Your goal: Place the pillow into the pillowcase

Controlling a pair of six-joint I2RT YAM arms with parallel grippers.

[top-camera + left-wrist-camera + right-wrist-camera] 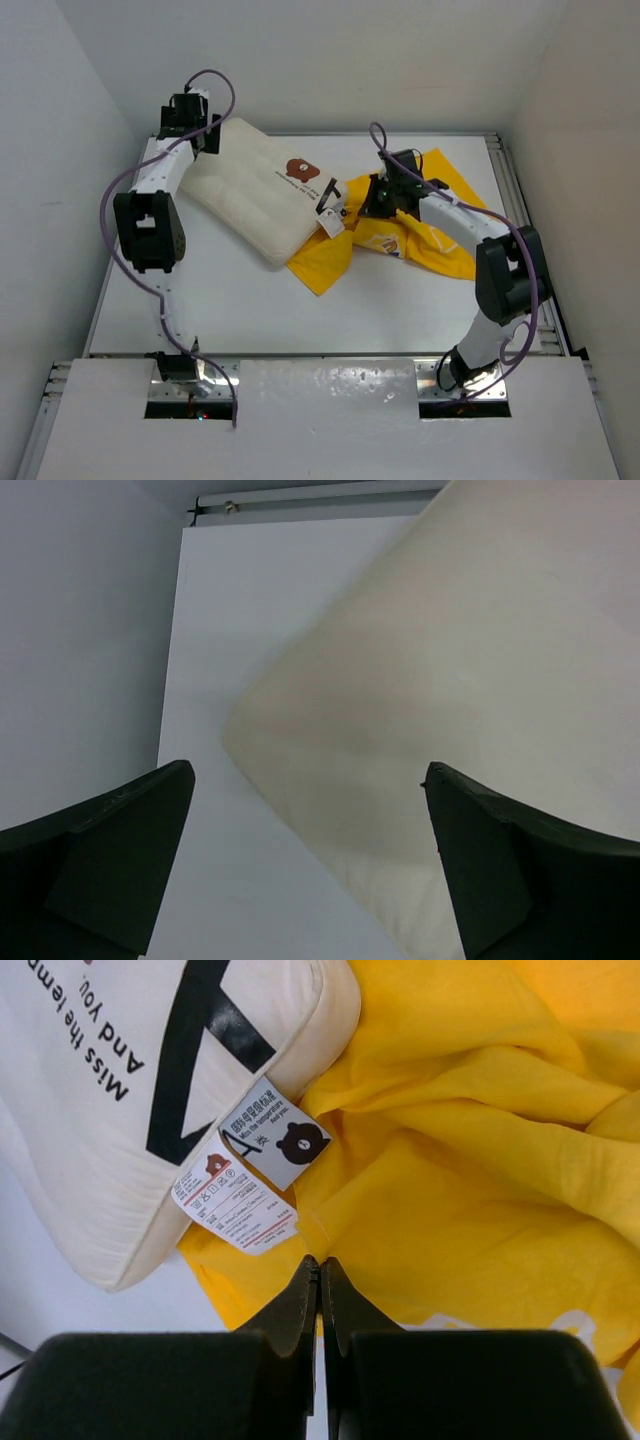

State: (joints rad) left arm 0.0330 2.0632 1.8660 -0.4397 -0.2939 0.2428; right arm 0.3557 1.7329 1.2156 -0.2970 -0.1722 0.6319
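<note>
The pillow (pixel 250 200) is soft cream cloth, matt and faintly ridged, with black print. At its 3 o'clock end hang two smooth, paper-like care tags (pixel 250 1175). The pillowcase (pixel 470 1160) is thin yellow cloth, matt and creased. The desk (pixel 300 300) is smooth, dull white. The jaws look like matt black plastic.

Pillowcase (pixel 328 266) partly under pillow (pixel 250 198) & right arm (pixel 460 225); print (pixel 386 241) mostly lost in folds. Care tag (pixel 235 1205) txt too small to read.
</note>
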